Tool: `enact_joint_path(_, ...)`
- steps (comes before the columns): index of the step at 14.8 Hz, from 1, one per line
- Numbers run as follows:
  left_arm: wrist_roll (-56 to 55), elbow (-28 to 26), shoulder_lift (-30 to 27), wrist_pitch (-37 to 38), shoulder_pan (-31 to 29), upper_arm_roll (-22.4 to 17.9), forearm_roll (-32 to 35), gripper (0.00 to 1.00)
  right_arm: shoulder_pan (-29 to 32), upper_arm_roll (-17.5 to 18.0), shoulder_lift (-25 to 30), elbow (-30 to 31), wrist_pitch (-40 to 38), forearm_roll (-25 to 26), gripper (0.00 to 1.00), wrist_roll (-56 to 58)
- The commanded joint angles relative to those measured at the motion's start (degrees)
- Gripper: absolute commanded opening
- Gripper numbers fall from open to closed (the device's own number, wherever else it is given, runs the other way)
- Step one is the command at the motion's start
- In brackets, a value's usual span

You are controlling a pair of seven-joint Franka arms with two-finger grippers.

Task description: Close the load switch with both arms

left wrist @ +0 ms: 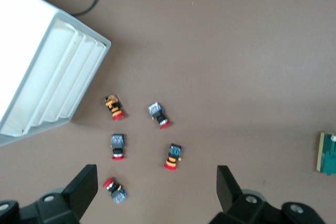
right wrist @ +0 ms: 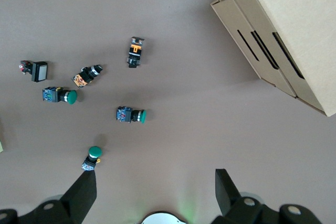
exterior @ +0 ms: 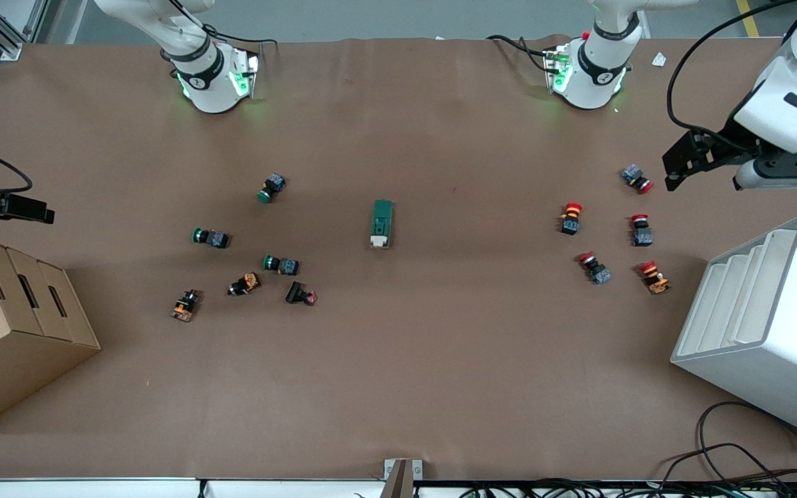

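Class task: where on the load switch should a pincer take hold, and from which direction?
Grip the load switch across its dark green body's narrow width, coming from above. It lies flat and alone mid-table, its long sides free; probably leave the cream lever end, nearer the front camera, uncovered for closing.

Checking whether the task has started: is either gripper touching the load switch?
Apart. The front view shows the load switch alone mid-table, left gripper and right gripper at opposite ends.

load switch (exterior: 382, 223) ringed by bare table (exterior: 398, 360) (open approach), pushbutton clusters (exterior: 253, 266) well apart
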State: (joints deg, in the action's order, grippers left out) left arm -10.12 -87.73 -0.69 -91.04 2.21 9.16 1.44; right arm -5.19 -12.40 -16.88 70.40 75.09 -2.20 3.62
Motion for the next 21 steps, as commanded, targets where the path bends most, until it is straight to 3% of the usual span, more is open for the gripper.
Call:
enact_joint_path(1,2.03,-6.91,-5.98,-0.36,0.34,-0.99,-1.52,1.0,-0.34,0.54,3.52,1.75,-0.56,0.09,1.0,-0.45)
enact_joint_path(3,4.83,-8.06,-7.39,-0.28,-0.28,-1.25,-1.53,1.0,-0.08,0.71,5.53,4.03,-0.21,0.09,1.0,-0.8)
enact_joint_path(7,6.34,-7.8,-7.4,0.6,-1.69,-1.69,-1.44,1.0,3.07,6.15,11.33,10.79,2.33,0.79,1.0,-3.97)
enact_joint_path(11,7.48,-7.54,-6.96,0.69,-1.51,-4.06,-1.53,1.0,4.92,8.7,17.04,17.65,5.84,0.88,1.0,-3.88)
enact_joint_path(14,7.48,-5.79,-5.56,0.69,-1.6,-4.06,-1.44,1.0,5.81,10.46,17.85,18.46,5.59,2.55,1.0,-3.88)
enact_joint_path(21,7.48,-3.41,-3.88,2.01,-1.51,-3.98,-1.53,1.0,6.6,10.82,22.59,22.67,5.76,2.63,1.0,-3.88)
